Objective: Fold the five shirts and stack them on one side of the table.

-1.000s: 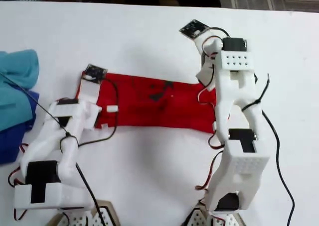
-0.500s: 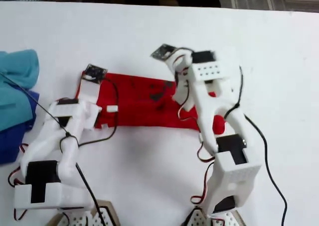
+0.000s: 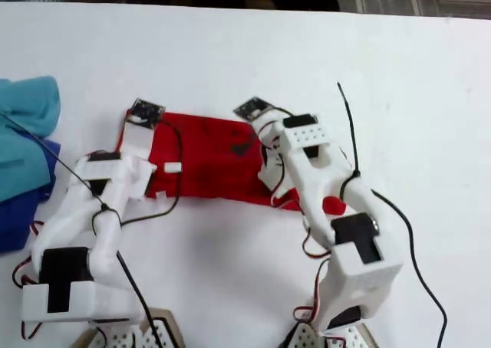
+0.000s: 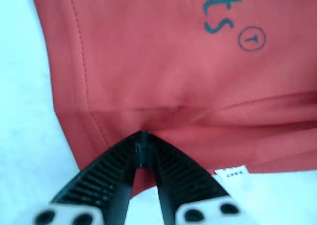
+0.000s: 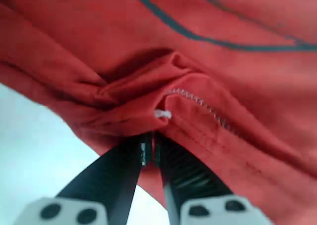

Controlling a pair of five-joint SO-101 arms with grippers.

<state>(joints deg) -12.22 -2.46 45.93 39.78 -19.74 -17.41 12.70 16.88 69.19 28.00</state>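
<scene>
Right fingers (image 5: 115, 171), clamped on the red shirt (image 3: 203, 160), have moved along it toward the left fingers (image 4: 110, 166), also clamped.

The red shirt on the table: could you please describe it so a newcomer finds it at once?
On the white table, look between the two white arms. The red shirt with dark print lies there; the teal and blue clothes are piled at the table's edge.

Light was bright and even | shadows lay faint and soft on the table (image 3: 230, 49) | its white surface glared
</scene>
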